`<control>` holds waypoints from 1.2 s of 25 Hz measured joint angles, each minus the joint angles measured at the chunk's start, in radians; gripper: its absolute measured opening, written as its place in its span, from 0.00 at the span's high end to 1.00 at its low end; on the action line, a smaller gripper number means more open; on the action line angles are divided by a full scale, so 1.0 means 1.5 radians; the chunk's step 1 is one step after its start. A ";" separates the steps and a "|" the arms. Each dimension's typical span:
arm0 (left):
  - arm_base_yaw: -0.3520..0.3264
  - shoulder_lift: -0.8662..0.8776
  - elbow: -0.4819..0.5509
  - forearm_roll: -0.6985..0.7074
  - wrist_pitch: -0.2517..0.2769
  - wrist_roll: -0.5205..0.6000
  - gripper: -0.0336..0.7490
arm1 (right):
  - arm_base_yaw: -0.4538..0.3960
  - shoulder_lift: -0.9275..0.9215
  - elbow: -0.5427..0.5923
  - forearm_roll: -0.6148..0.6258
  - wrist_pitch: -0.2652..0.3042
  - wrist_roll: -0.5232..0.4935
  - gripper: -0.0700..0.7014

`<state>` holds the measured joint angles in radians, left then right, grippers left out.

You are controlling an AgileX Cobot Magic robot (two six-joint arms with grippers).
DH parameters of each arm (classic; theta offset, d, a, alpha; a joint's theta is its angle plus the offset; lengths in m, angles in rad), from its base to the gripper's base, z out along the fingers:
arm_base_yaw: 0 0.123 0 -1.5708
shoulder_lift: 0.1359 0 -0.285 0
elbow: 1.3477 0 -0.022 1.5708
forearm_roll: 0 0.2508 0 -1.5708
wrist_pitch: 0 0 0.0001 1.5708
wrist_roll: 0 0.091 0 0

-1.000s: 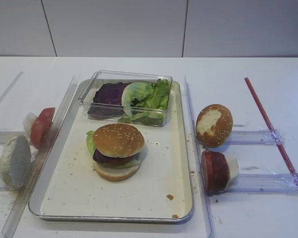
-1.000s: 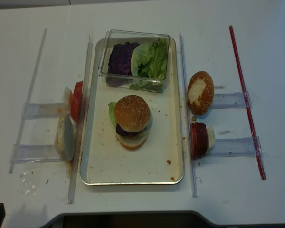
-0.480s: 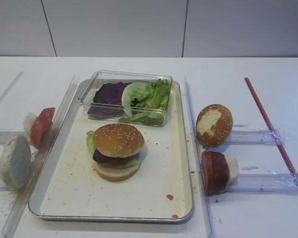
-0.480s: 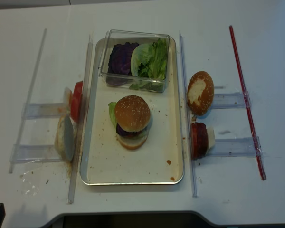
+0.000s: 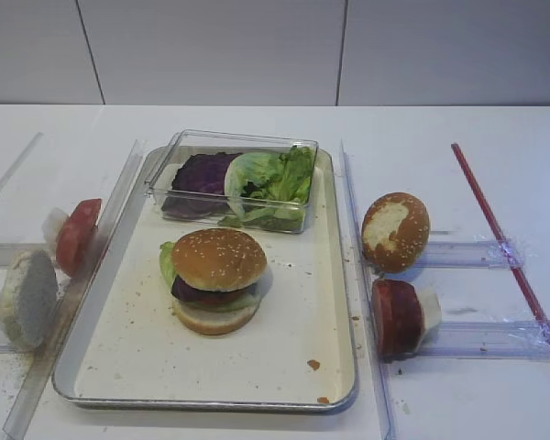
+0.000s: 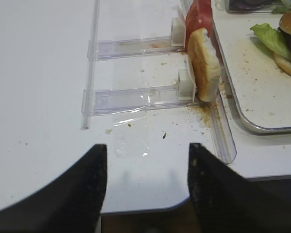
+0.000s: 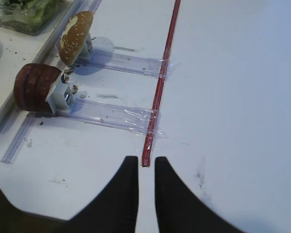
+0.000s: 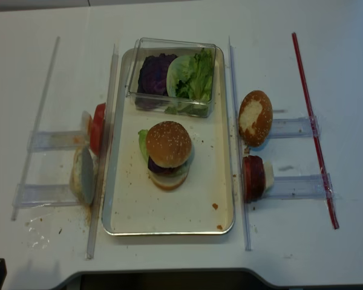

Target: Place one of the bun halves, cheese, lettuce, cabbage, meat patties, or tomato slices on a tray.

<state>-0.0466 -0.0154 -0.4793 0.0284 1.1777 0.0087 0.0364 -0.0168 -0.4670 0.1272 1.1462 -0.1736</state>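
A: Where does the golden-brown sesame-seeded bun top (image 5: 218, 258) sit?

B: It caps a stacked burger near the middle of the large rectangular cream-surfaced metal tray (image 5: 293, 367). Under it show a dark reddish-brown meat patty (image 5: 202, 293) and a pale flat bun bottom (image 5: 214, 318), with a frilly light-green lettuce leaf (image 5: 169, 260) poking out on the left side.

A: And the rest of the greens?

B: A small clear plastic box (image 5: 231, 180) stands on the far end of the tray. The dark purple crinkled cabbage (image 5: 200, 171) fills its left part, and more of the frilly lettuce fills the right.

A: What lies off the tray?

B: To the right, a second bun with a pale white-patched face (image 5: 395, 231) stands on edge against a clear plastic rail (image 5: 472, 253); just nearer, a thick reddish-brown disc (image 5: 397, 316) stands on edge against another rail. A thin red strip (image 7: 161, 80) runs along the white table (image 5: 458, 137) beyond them. To the left, an orange-red tomato slice (image 5: 76, 236) and a pale bun half (image 6: 203, 64) stand upright beside the tray's rim (crumbs scatter the table around them).

A: The claws?

B: The right gripper (image 7: 141, 180) has its black fingers pressed nearly together, pinching nothing, just short of the red strip's near end. The left gripper (image 6: 144, 183) is spread wide and empty above bare table, well apart from the bun half.
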 joint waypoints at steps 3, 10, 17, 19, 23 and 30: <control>0.000 0.000 0.000 0.000 0.000 0.000 0.50 | 0.000 0.000 0.000 0.000 0.000 0.000 0.75; 0.000 0.000 0.000 0.000 0.000 0.000 0.50 | 0.000 0.000 0.000 0.000 0.000 0.000 0.75; 0.000 0.000 0.000 0.000 0.000 0.000 0.50 | 0.000 0.000 0.000 0.000 0.000 0.000 0.75; 0.000 0.000 0.000 0.000 0.000 0.000 0.50 | 0.000 0.000 0.000 0.000 0.000 0.000 0.75; 0.000 0.000 0.000 0.000 0.000 0.000 0.50 | 0.000 0.000 0.000 0.000 0.000 -0.003 0.75; 0.000 0.000 0.000 0.000 0.000 0.000 0.50 | 0.000 0.000 0.000 0.000 0.000 -0.003 0.75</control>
<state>-0.0466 -0.0154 -0.4793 0.0284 1.1777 0.0087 0.0364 -0.0168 -0.4670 0.1272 1.1462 -0.1775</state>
